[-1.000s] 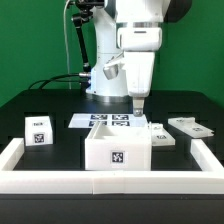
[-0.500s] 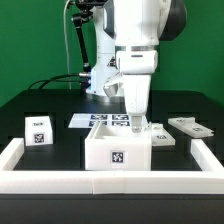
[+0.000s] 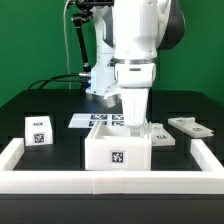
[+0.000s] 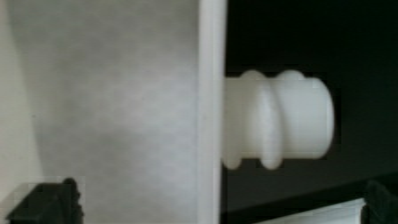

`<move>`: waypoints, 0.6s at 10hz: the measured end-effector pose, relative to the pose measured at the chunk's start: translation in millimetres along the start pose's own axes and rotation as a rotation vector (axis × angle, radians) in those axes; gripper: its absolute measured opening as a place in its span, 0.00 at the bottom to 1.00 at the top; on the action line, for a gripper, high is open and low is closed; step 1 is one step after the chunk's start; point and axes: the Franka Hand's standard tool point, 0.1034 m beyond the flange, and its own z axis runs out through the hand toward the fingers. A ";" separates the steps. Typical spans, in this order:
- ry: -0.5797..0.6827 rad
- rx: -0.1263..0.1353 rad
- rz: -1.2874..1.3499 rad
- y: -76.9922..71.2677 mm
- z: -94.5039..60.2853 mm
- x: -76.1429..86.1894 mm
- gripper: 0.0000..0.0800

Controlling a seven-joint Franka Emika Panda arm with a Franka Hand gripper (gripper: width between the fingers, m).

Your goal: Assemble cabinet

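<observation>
The cabinet [image 3: 117, 152], a boxy open-topped shell of smooth matte white plastic, is sitting near the front middle of the black desk [image 3: 60, 150]. It is showing one square black-and-white tag on its front face. The arm [image 3: 134, 60], glossy white and rounded, is reaching straight down over it, and the hand [image 3: 136, 124] is hanging at the box's rear rim, toward one o'clock of its centre.

In the wrist view a flat, faintly grainy white wall [image 4: 116, 100] is filling half the picture. A ridged white peg [image 4: 279, 118], cylindrical with two grooves, is jutting out of its edge against the dark. A dark finger [image 4: 54, 202] is showing far to one side of that edge, so the hand is looking spread, pinching nothing.

A small white cube [image 3: 38, 130] with one tag is standing at nine o'clock of the cabinet. The marker board [image 3: 98, 120] is lying at eleven o'clock. Two flat white panels [image 3: 188, 127] are lying at two o'clock. A low white rail [image 3: 12, 155] is bordering the desk.
</observation>
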 end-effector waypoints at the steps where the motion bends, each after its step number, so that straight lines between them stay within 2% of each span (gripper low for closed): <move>1: 0.000 0.001 0.002 0.0 1.0 0.0 1.00; 2: 0.000 0.000 0.004 1.0 0.3 0.2 0.89; 3: 0.000 -0.003 0.012 2.5 -1.6 0.5 0.72; 4: 0.000 -0.001 0.013 1.9 -0.8 0.2 0.72; 6: 0.000 0.000 0.013 1.5 -0.2 -0.1 0.28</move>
